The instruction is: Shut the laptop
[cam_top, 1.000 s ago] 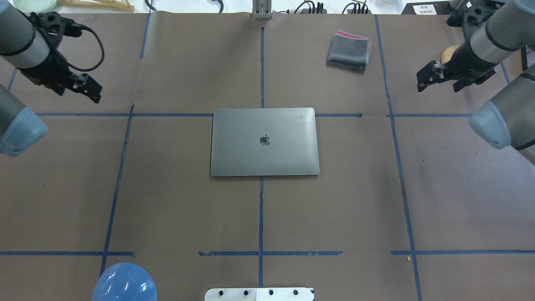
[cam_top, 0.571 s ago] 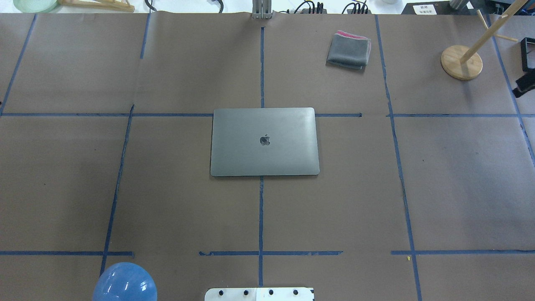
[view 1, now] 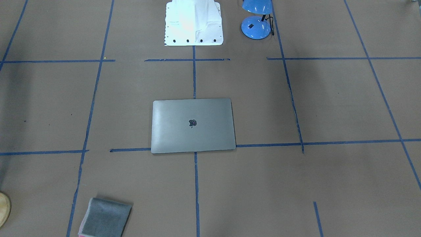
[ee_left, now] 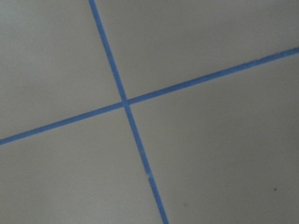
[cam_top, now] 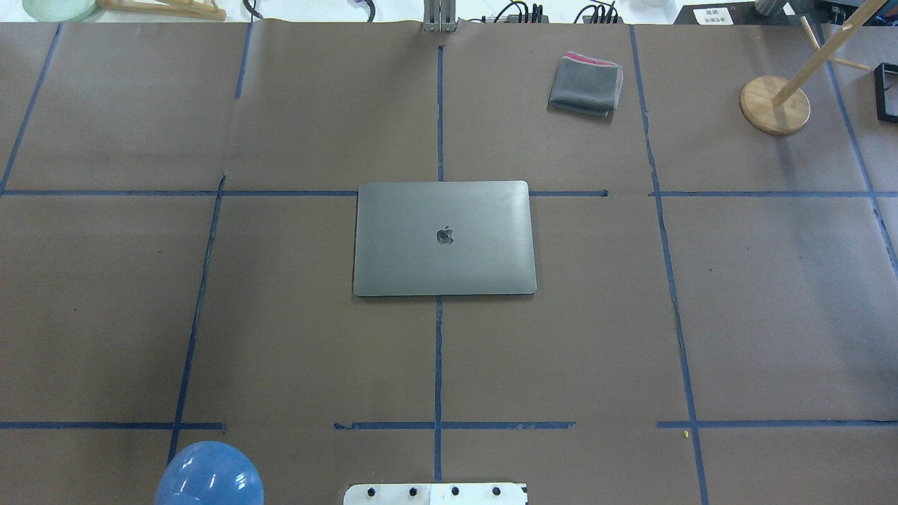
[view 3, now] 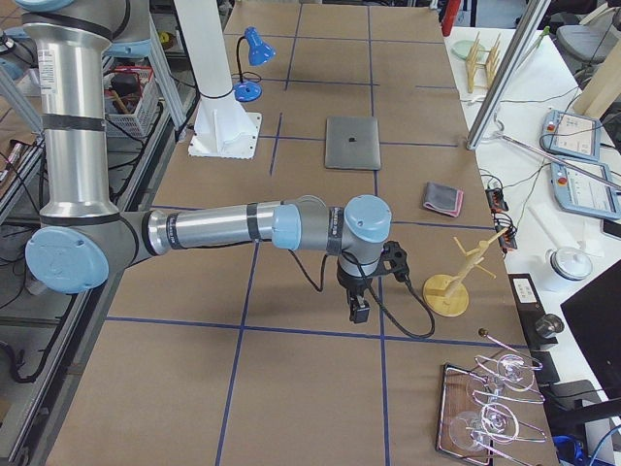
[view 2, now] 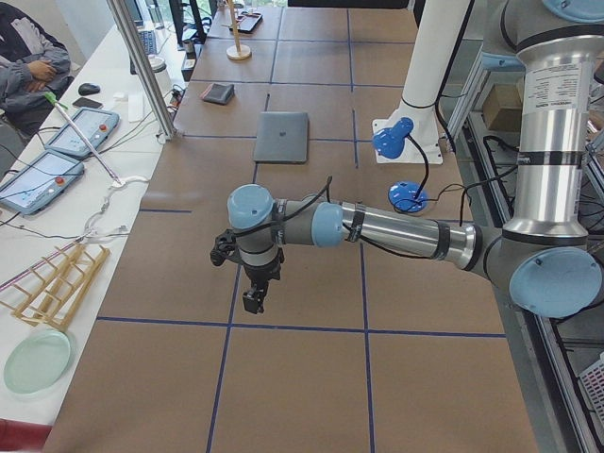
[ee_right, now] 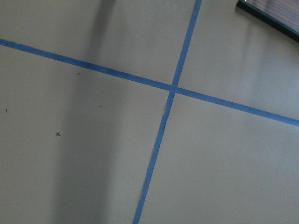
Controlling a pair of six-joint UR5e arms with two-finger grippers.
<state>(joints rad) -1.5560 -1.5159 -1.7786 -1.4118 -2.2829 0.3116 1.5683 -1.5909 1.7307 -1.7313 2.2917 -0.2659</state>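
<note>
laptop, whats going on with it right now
The laptop lies shut and flat in the middle of the table, logo up, and nothing touches it. The left claw and the right claw hang over the table's far ends, well away from it. Whether they are open cannot be told.

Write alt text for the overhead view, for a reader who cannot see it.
A closed grey laptop lies flat at the centre of a brown table crossed by blue tape. A folded grey cloth and a wooden stand sit far back on the right, a blue lamp near left.
</note>
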